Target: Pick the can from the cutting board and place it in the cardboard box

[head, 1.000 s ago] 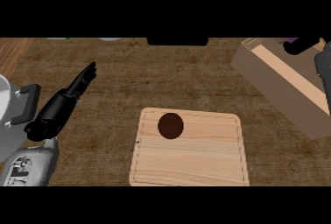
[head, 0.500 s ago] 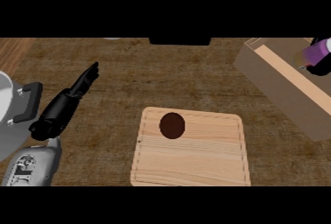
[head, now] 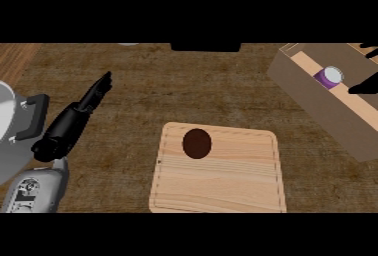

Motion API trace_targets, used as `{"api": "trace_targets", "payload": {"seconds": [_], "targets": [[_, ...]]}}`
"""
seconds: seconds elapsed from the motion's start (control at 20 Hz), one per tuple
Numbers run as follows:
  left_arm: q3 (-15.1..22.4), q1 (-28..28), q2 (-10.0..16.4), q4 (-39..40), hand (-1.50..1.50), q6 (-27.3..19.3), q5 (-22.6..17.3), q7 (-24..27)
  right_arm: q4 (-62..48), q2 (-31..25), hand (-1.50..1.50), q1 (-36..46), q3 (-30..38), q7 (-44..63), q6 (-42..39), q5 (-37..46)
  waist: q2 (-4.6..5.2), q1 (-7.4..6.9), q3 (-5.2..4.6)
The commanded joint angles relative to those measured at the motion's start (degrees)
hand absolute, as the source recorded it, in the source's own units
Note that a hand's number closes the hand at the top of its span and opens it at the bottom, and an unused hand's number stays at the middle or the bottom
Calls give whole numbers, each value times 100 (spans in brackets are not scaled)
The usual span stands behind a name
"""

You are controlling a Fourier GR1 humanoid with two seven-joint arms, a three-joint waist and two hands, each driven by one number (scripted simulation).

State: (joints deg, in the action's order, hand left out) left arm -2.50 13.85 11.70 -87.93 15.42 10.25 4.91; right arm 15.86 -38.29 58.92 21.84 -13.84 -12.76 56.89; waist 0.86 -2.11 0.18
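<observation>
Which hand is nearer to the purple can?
Right. The right hand is just right of the can, at the cardboard box; the left hand is far left, beyond the cutting board.

My left robot hand (head: 74,117) lies at 9 o'clock, open, with its fingers straight and together, pointing toward 1 o'clock. Its grey forearm (head: 33,187) comes in from 7 o'clock. Of my right robot hand (head: 366,85) I see only a black sliver at the edge, near 2 o'clock.
</observation>
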Motion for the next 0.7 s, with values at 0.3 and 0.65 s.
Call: {"api": "trace_targets", "payload": {"seconds": [0.3,0.65], "targets": [[-21,56,-41,-46,0,-12,-44,-123,-240,-207,-150,318,2755,-233,218,-2690,1,76,16],[97,-16,-145,145,0,-139,156,188,-310,-596,-150,-390,3257,-703,443,-3179,60,8,8]]}}
